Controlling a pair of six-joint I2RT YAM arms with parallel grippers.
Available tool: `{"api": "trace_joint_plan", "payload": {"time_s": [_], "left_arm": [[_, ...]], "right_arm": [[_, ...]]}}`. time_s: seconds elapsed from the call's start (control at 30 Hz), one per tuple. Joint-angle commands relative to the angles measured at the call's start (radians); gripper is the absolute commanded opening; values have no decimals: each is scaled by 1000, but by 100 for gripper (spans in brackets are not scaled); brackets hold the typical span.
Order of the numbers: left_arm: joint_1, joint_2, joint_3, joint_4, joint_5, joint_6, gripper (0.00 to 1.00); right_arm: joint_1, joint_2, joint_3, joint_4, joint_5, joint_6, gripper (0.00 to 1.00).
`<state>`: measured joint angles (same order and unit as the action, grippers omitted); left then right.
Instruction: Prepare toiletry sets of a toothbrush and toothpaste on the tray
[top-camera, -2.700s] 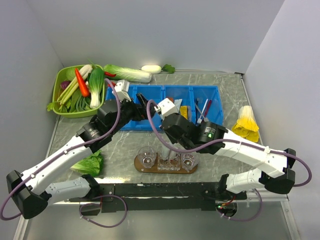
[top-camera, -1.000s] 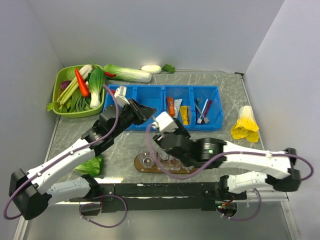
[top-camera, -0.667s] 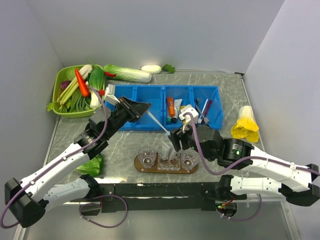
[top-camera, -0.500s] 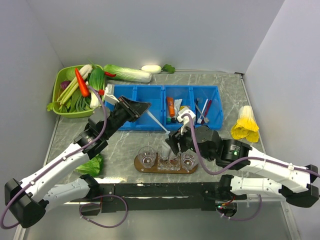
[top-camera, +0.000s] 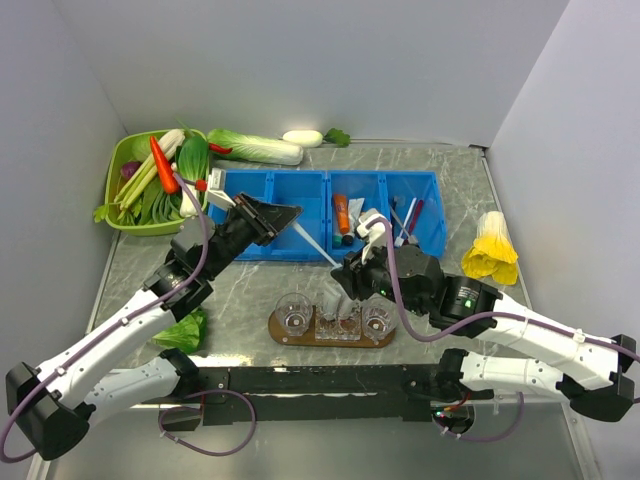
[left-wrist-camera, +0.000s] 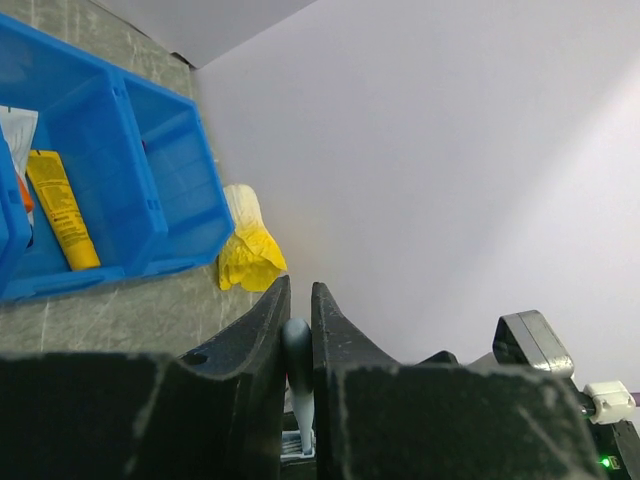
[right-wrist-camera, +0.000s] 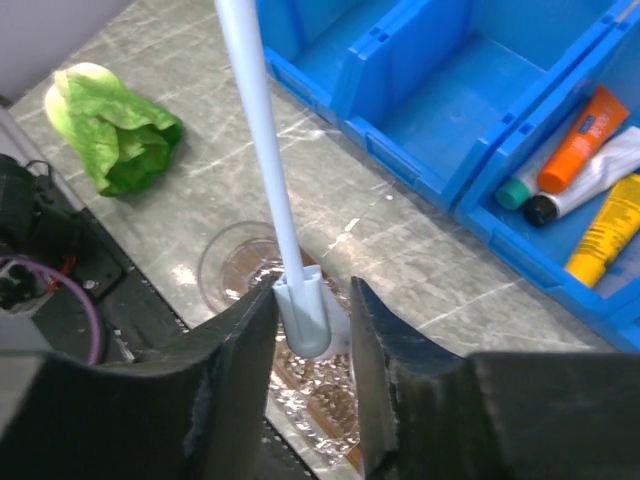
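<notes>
Nothing legible in any view. Orange tube (right-wrist-camera: 583, 140) and yellow tube (right-wrist-camera: 607, 232) in the blue bin (right-wrist-camera: 380, 70) carry small print, but it's too blurred in the right wrist view to read, and so is the toothpaste (right-wrist-camera: 605, 170) between them. Top view is too coarse for labels.

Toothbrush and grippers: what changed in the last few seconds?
The right gripper stayed above the tray and narrowed around the lower end of the toothbrush. The left gripper closed on the upper end. Tray, cups, tubes unmoved.
</notes>
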<state>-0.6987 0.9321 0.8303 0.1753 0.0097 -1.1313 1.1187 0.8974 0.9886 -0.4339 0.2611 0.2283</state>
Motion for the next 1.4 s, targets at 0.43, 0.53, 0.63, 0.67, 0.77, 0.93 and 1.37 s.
{"api": "trace_joint_plan", "payload": {"time_s": [0.43,0.53,0.63,0.67,0.77,0.93,1.37], "left_arm": [[7,-7,55,-26,12,134,79],[22,-27,99,-121,-40,231,99],[63,-50,139,-212,-80,330,99],[79,-53,147,-227,-82,353,99],[160,-42,191,-299,-65,467,99],[203,-4,230,-347,-141,608,99],[232,36,156,-315,-255,726,99]], "right_arm": [[-7,-55,47,-46,-43,28,0],[-7,-57,114,-167,-77,36,0],[-5,-58,191,-326,-103,46,0],[-5,-55,214,-368,-114,46,0],[-5,-26,329,-560,-146,57,0],[-7,23,472,-851,-249,92,0],[-5,32,458,-1138,-531,172,0]]}}
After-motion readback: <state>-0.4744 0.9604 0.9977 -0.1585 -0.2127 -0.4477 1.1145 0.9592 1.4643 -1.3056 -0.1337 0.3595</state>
